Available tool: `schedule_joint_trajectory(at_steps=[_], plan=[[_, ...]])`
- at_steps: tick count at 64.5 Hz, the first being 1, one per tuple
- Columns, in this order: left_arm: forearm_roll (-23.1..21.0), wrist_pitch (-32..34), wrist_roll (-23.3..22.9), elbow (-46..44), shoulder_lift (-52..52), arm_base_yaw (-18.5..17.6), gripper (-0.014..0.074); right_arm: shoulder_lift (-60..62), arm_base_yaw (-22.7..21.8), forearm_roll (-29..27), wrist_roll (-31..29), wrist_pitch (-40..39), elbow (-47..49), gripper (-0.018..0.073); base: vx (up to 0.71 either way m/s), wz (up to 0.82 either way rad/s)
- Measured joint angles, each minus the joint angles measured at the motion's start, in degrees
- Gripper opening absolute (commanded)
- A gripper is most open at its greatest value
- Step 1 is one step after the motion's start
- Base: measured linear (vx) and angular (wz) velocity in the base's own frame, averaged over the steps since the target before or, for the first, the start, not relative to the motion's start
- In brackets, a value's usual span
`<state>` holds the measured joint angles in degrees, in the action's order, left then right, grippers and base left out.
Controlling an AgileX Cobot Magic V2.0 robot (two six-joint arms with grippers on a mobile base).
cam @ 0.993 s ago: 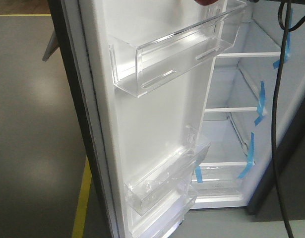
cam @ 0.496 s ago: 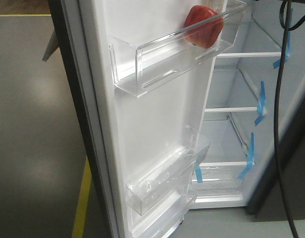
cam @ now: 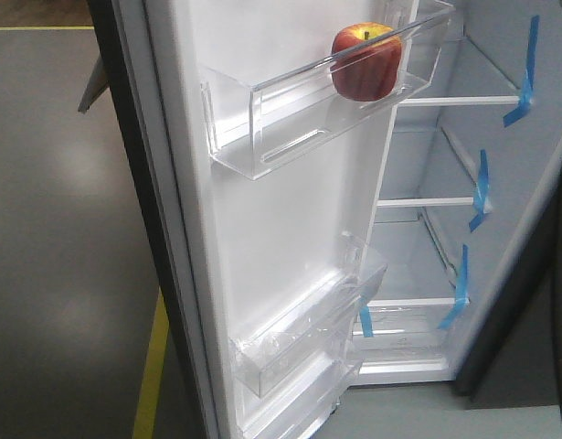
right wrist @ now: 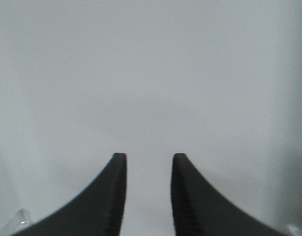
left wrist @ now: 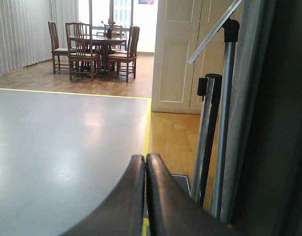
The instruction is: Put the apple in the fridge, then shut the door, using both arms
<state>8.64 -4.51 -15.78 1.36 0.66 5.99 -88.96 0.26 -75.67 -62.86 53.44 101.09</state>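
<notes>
One round red apple [cam: 365, 62] with a yellow patch by its short stem sits in the top clear plastic bin [cam: 262, 128]. It is at the end of the bin nearest the fridge shelves. Its stem points up and nothing is holding it.

That bin hangs on the white inside of the tall dark grey-blue door [cam: 281, 238]. The door stands upright and wide open, with two more clear bins [cam: 299, 338] low down on it. Beside it is the white inside of the fridge [cam: 536, 183], with glass shelves [cam: 459, 101] and blue tape strips [cam: 482, 187]. I think the apple part is done and the door needs shutting next. The push must land on the dark outer side.

The left pincer [left wrist: 145, 196] has its two black fingers pressed together with nothing between them. It looks over a shiny grey floor [left wrist: 57, 147] toward a wooden table and chairs [left wrist: 96, 46]. Silver poles [left wrist: 224, 123] and a dark upright slab are close on its right. That slab may be the door's outer side, so the left arm may be nearer for the push, but I cannot be sure.

The right pincer [right wrist: 148, 196] has its fingers a little way apart and empty, facing a plain white surface.

Neither pincer shows in the front view, so I cannot tell which way the apple lies from them. No words or labels can be read.
</notes>
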Motion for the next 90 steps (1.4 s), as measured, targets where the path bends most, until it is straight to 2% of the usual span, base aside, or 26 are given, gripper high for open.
schedule_joint_trajectory(at_steps=[11,31,35,43,55,60,63,74,81,90], plan=[[0.0,0.0,0.0,0.0,0.0,0.0,-0.0006,6.1,0.0,4.0,1.4,3.5,0.1,-0.0004,0.0,0.0],[0.0,0.0,0.0,0.0,0.0,0.0,-0.0006,18.2,0.0,21.0,11.0,6.7,-0.1,-0.0004,0.0,0.0],[0.0,0.0,0.0,0.0,0.0,0.0,-0.0006,21.0,0.0,22.9,12.6,6.6,-1.5,-0.0004,0.0,0.0],[0.0,0.0,0.0,0.0,0.0,0.0,-0.0006,27.5,0.0,25.3,14.8,5.3,-8.7,-0.0004,0.0,0.0],[0.0,0.1,-0.8,0.0,0.0,0.0,-0.0006,39.7,0.0,26.4,16.2,-1.1,-27.0,-0.0004,0.0,0.0],[-1.1,1.0,-4.1,0.0,0.0,0.0,-0.0006,44.4,0.0,26.7,16.5,-3.2,-34.7,-0.0004,0.0,0.0],[-3.4,2.1,-8.0,0.0,0.0,0.0,-0.0006,47.7,0.0,26.7,16.8,-3.9,-39.1,-0.0004,0.0,0.0],[-16.8,8.0,-24.1,0.0,0.0,0.0,-0.0006,57.9,0.0,26.7,19.7,-4.2,-52.6,-0.0004,0.0,0.0],[-21.1,10.3,-27.9,0.0,0.0,0.0,-0.0006,63.9,0.0,26.8,21.7,-4.8,-58.9,-0.0004,0.0,0.0],[-22.2,13.0,-29.3,0.0,0.0,0.0,-0.0006,71.1,0.0,26.8,22.7,-5.1,-65.1,-0.0004,0.0,0.0]])
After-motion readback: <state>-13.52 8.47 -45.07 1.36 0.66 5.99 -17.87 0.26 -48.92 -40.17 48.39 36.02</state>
